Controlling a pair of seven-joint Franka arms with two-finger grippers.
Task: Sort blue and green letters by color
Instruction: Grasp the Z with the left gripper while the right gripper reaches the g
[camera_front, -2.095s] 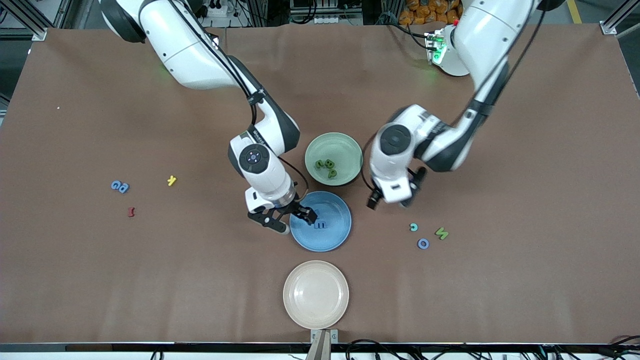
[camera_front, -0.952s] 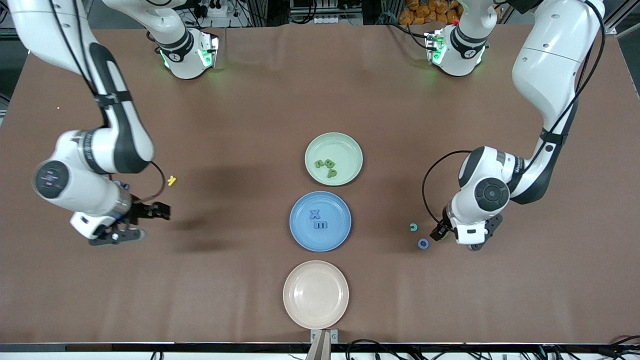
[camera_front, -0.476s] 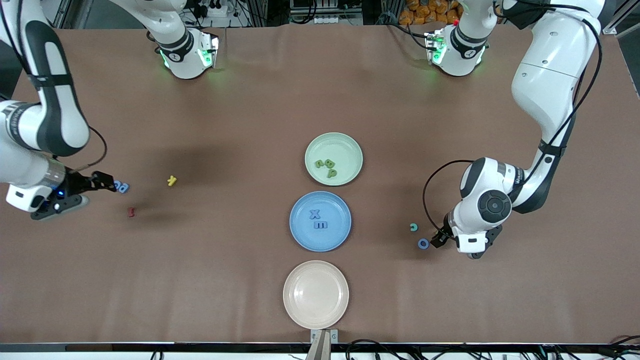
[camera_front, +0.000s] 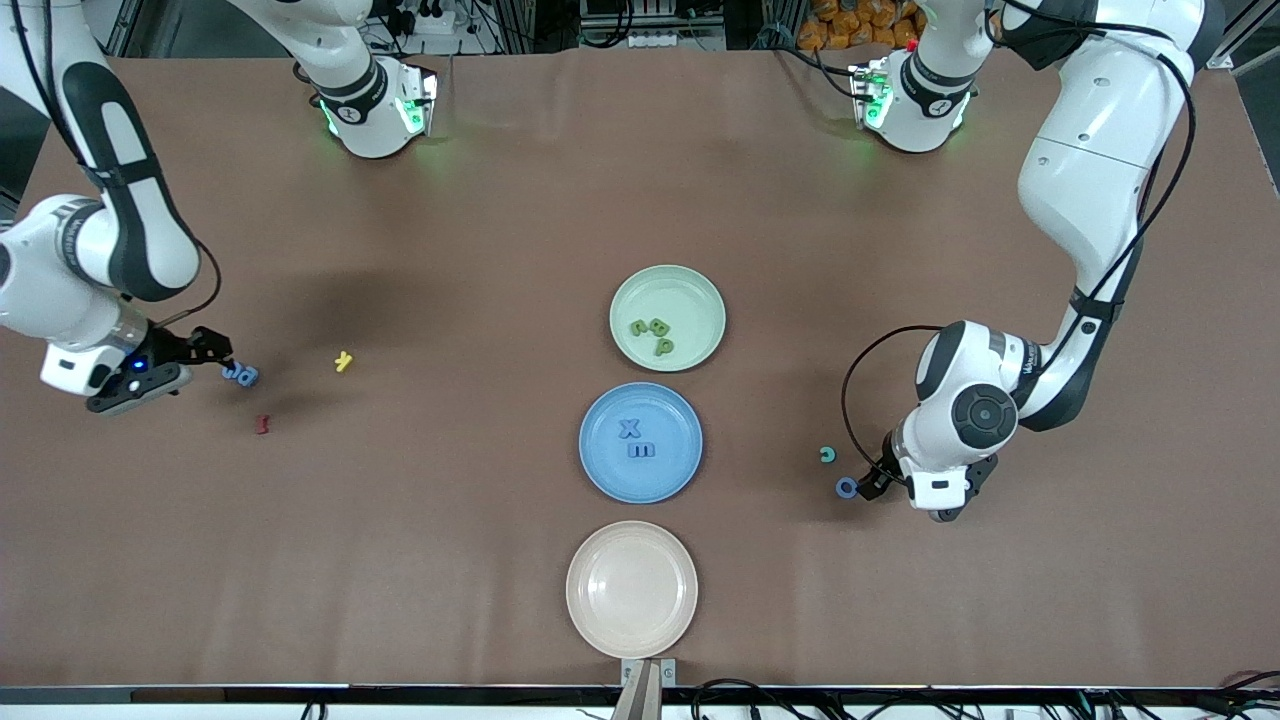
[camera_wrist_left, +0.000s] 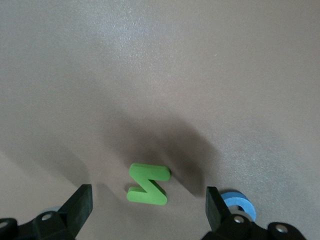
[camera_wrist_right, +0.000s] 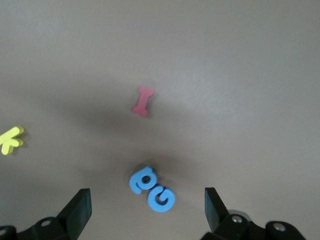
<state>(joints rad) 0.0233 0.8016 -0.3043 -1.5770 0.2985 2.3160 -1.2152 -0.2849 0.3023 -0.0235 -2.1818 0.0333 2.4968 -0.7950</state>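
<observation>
My right claw (camera_front: 205, 362) sits low over the desk (camera_front: 400, 560) at the right arm's end, spread wide and gripping nothing. The right wrist view shows two blue letters (camera_wrist_right: 152, 189) touching each other on the desk between its fingers (camera_wrist_right: 75, 210); in the front view that blue pair (camera_front: 241, 375) lies just beside the fingertips. The yellow letter (camera_front: 343, 361) lies near the pair, toward the blue plate (camera_front: 675, 470), and the dark red letter (camera_front: 263, 425) lies near them, closer to the front camera.

My left claw (camera_front: 868, 487) hangs low over the desk at the left arm's end, also wide open and empty. The left wrist view shows a green N (camera_wrist_left: 148, 184) flat on the desk between its fingers (camera_wrist_left: 80, 207), with a blue ring letter (camera_wrist_left: 239, 205) just beside one finger. A small teal letter (camera_front: 827, 455) lies close by.

The blue plate holds a blue X (camera_front: 628, 430) and a blue m (camera_front: 641, 451). Three olive green letters (camera_front: 652, 334) cluster in the green plate (camera_front: 640, 290). The cream plate (camera_front: 632, 590) lies nearer to the front camera than the blue plate.
</observation>
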